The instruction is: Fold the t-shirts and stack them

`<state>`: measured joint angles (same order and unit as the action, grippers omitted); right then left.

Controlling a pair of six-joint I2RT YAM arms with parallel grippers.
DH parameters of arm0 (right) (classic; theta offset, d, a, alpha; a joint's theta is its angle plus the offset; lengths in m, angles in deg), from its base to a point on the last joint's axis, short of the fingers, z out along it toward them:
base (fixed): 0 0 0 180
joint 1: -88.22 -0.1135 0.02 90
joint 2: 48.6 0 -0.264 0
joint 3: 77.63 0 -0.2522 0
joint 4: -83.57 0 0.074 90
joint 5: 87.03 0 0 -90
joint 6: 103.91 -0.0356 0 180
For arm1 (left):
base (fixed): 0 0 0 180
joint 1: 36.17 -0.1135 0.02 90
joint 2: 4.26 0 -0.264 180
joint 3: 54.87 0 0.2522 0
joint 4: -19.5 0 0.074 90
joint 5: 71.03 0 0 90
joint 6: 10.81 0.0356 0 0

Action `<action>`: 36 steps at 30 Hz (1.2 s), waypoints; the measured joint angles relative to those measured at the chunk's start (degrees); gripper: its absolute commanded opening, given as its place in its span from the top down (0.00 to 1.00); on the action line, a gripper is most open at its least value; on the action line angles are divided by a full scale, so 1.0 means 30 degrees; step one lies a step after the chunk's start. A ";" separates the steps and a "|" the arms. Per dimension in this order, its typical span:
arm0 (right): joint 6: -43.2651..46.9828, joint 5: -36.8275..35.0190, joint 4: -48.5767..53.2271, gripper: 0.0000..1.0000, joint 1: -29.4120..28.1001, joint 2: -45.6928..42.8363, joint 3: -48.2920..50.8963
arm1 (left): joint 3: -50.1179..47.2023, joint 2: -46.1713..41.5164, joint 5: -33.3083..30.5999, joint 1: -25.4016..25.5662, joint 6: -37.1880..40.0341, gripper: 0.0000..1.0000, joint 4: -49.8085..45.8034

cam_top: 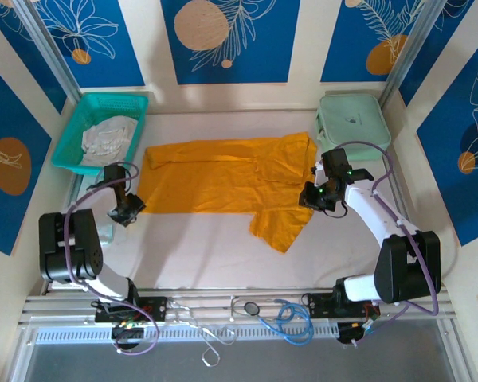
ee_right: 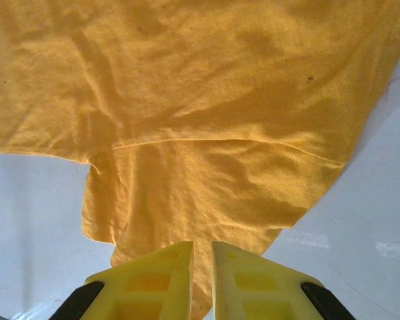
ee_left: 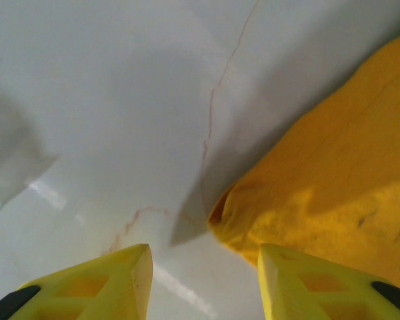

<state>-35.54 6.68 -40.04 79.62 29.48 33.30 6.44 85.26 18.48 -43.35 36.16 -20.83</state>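
Note:
The mustard-orange t-shirt (cam_top: 215,175) lies spread across the white table (cam_top: 199,255), one sleeve (cam_top: 277,227) pointing toward the near edge. My left gripper (cam_top: 130,208) sits low at the shirt's near-left corner. In the left wrist view it (ee_left: 203,257) is open, with the rolled corner of the shirt (ee_left: 333,193) just ahead of its right finger. At the shirt's right edge, my right gripper (cam_top: 309,196) has its fingers nearly closed above the cloth, and the shirt (ee_right: 200,100) stretches away from them. The pale whitish-grey garment (cam_top: 107,137) lies crumpled in the basket.
The teal mesh basket (cam_top: 68,147) stands at the back left and a mint-green hard case (cam_top: 352,119) at the back right. Cables and a wire hanger (cam_top: 291,318) lie on the front rail. Bare table shows in front of the shirt.

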 measured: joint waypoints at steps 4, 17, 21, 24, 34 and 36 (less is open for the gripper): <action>0.0000 -0.0007 0.0000 0.84 -0.0029 0.0007 0.0000 | 0.0386 0.0583 0.0029 -0.0073 -0.0066 0.56 0.0095; 0.0000 -0.0007 0.0007 0.85 -0.0153 0.0080 0.0000 | 0.4175 0.3832 -0.0109 -0.0160 -0.0015 0.63 -0.4007; 0.0000 -0.0007 0.0000 0.85 -0.0189 0.0080 0.0000 | 0.5508 0.5027 -0.0036 -0.0153 -0.0029 0.67 -0.5362; 0.0000 -0.0007 0.0000 0.85 -0.0226 0.0080 0.0000 | 0.6200 0.5610 -0.0022 -0.0087 -0.0066 0.70 -0.6047; -0.0015 -0.0007 -0.0007 0.80 -0.0299 -0.0022 0.0029 | 0.6703 0.5952 -0.0634 0.0262 -0.0073 0.95 -0.6732; 0.0073 0.0000 -0.0029 0.74 -0.0517 -0.0321 0.0160 | 0.6710 0.5858 -0.0845 0.0313 -0.0058 1.00 -0.6819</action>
<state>-35.32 6.68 -40.12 78.07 28.52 33.78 26.57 102.83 15.94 -42.41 35.99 -41.29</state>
